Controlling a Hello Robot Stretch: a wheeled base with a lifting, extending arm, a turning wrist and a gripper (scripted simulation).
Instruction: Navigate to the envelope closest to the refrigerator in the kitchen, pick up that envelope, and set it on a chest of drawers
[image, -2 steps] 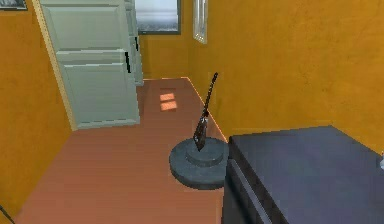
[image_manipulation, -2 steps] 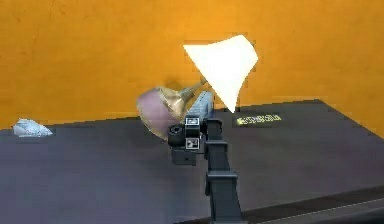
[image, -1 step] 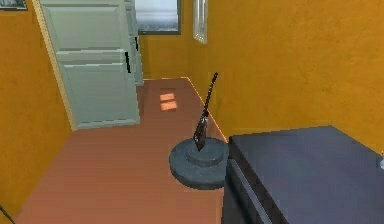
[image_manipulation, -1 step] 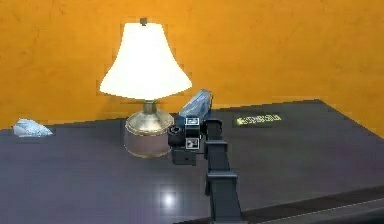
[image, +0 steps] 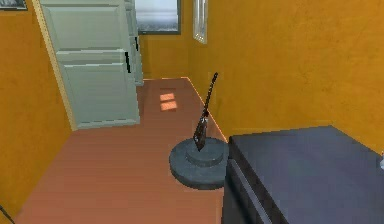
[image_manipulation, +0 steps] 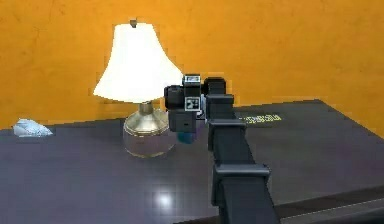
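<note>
Arm side view: dresser (image_manipulation: 320, 150) under tool (image_manipulation: 184, 130)

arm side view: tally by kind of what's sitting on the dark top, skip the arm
On the dark top:
Table lamp with white shade: 1
Pale crumpled thing: 1
Flat thing with yellowish marks: 1
Total: 3

Pale door (image: 95, 60), round grey base (image: 200, 162), leaning rod (image: 206, 108), dark cabinet top (image: 310, 172)
</note>
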